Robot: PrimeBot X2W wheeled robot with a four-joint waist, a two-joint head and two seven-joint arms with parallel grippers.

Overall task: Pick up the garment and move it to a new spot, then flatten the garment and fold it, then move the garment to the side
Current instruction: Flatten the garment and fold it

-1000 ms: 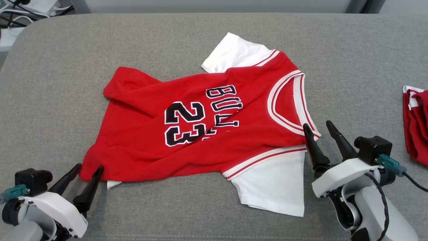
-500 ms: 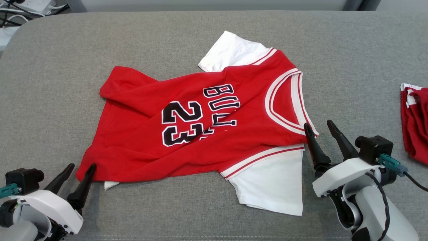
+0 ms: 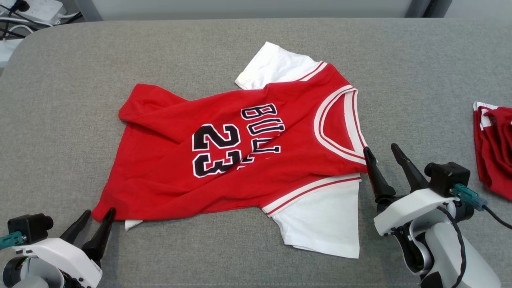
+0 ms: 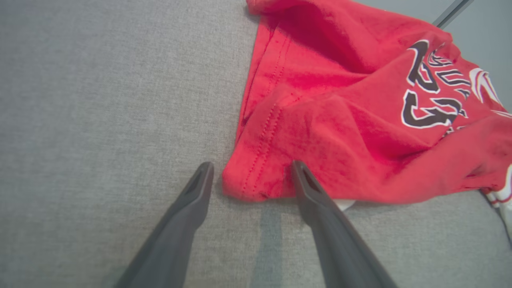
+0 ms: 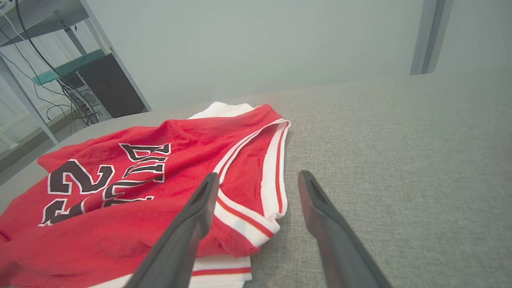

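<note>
My left claw (image 3: 99, 214) stood spread and gripped nothing, its fingers on either side of the near hem corner of the red garment (image 3: 168, 188). My right claw (image 3: 380, 150) was spread too and empty, its left finger beside the striped shoulder edge, its right over the bare grey surface (image 3: 60, 120). Beyond both claws the garment lay rumpled, number up, white sleeves splayed. Well right of my right claw sat another red cloth (image 3: 494, 148).
</note>
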